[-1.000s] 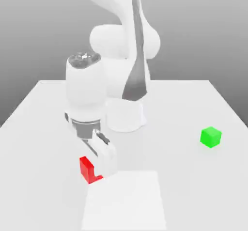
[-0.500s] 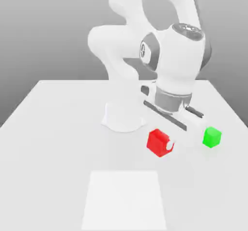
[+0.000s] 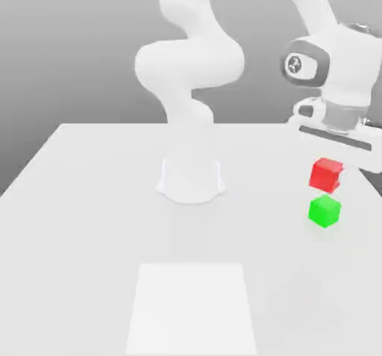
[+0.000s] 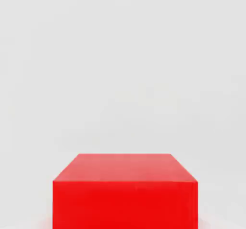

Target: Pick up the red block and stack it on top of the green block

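Observation:
The red block (image 3: 326,174) hangs in the air under my gripper (image 3: 328,166), which is shut on it, at the exterior view's right. Directly below it, with a small gap between them, the green block (image 3: 324,210) rests on the white table (image 3: 82,220). In the hand view the red block (image 4: 125,192) sits close to the camera, with plain white table (image 4: 120,55) behind it.
The arm's round white base (image 3: 191,183) stands mid-table, to the exterior view's left of the blocks. A paler rectangular patch (image 3: 192,310) lies on the table near the front edge. The table's right edge runs close behind the blocks.
The arm has swung from the exterior view's left to its right, carrying the red block off the table to a spot just above the green block. The green block has stayed put.

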`<move>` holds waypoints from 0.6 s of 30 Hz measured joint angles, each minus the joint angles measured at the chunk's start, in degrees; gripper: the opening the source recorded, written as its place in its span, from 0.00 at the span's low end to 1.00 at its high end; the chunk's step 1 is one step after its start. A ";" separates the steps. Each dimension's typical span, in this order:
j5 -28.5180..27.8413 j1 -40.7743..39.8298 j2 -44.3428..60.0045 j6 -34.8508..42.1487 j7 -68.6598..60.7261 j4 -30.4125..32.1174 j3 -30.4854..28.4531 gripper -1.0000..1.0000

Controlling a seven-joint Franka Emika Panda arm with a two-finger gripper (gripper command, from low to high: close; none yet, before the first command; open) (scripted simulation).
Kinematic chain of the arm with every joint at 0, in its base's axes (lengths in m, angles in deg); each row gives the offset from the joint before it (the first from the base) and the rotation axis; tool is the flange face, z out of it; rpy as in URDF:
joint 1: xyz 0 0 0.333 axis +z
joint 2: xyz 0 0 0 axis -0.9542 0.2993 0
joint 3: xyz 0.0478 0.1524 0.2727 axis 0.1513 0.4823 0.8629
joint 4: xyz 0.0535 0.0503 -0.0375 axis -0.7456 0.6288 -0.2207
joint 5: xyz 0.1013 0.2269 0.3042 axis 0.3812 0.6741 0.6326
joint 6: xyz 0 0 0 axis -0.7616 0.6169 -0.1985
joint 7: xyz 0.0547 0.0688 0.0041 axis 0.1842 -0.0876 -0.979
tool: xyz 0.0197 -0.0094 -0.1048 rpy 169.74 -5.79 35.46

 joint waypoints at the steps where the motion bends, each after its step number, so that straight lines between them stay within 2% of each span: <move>1: 0.04 0.24 1.44 -1.81 0.60 0.11 1.11 0.00; 3: -2.64 -1.48 5.79 -6.37 2.91 0.29 3.36 0.00; 5: -9.68 -4.87 11.20 -11.42 7.89 0.52 5.31 0.00; 7: -9.68 -4.88 11.20 -11.54 7.89 0.52 5.33 0.00; 8: -9.69 -4.89 11.20 -11.61 7.89 0.52 5.34 1.00; 15: -9.69 -4.89 11.20 -11.61 7.89 0.52 5.34 1.00; 16: -13.86 -5.63 13.46 -13.37 10.80 0.62 5.05 1.00; 18: -10.00 -3.37 11.45 -11.57 8.16 0.56 3.84 1.00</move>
